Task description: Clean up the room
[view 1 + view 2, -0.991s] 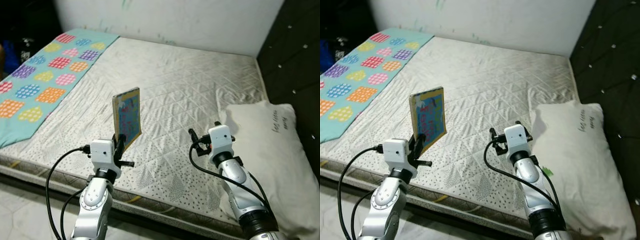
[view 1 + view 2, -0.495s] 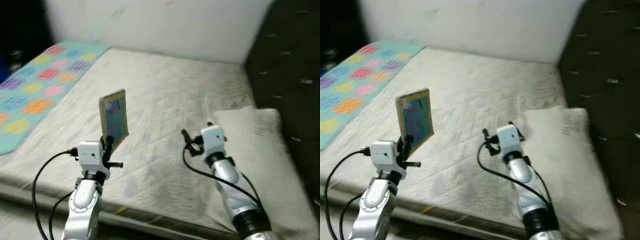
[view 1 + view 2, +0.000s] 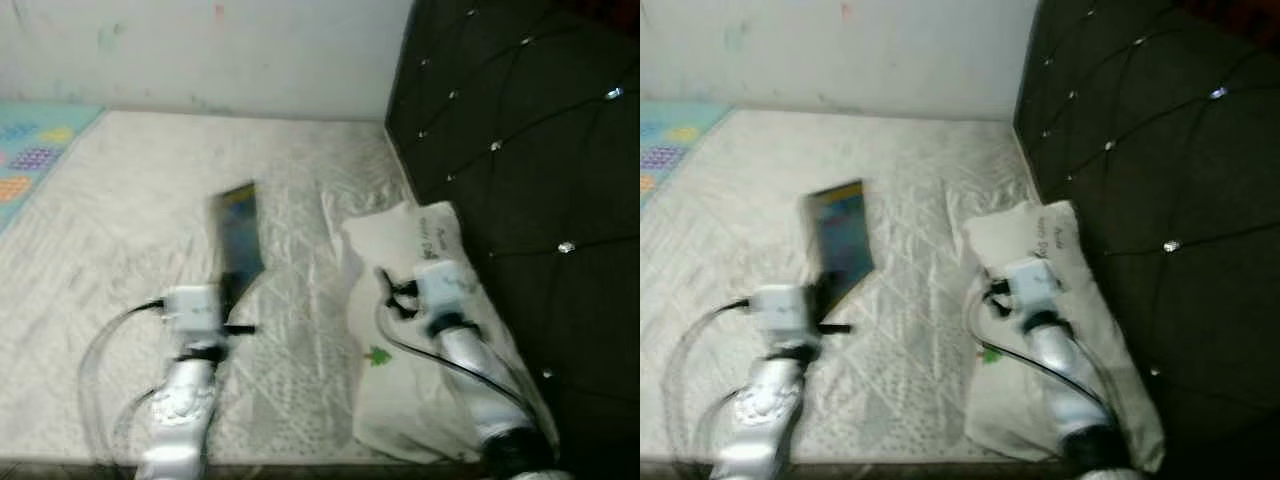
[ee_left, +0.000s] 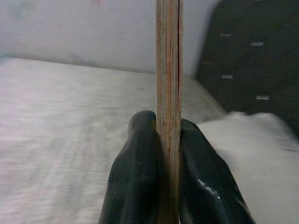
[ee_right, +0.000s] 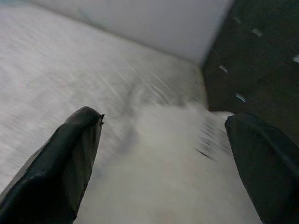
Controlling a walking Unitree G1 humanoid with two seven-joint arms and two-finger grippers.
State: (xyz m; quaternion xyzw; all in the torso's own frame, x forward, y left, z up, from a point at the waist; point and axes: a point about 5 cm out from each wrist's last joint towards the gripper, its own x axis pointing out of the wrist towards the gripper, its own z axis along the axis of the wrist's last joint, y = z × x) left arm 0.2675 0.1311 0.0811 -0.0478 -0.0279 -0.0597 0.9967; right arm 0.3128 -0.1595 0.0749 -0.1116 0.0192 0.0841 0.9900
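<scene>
- Camera has swung right: headboard (image 3: 520, 150) now fills upper right; things themselves unmoved.
- Left tool (image 4: 168, 154) stays clamped on book (image 3: 238, 240), upright at frame centre-left over the bed (image 3: 110, 200).
- Right tool (image 5: 163, 158) spread apart, empty, above pillow (image 3: 420, 240).
- Judgement: carrying the book away; drop-off spot not yet visible.

One bare quilted mattress (image 3: 130, 190); one white pillow (image 3: 420, 380) lying at its head end; one thin book (image 3: 238, 236), held upright; one dark tufted headboard (image 3: 520, 170); one patterned blanket (image 3: 25, 160), just a corner in view, though the blur may hide more; two grippers, the left gripper (image 4: 168, 154) and the right gripper (image 5: 163, 158).
</scene>
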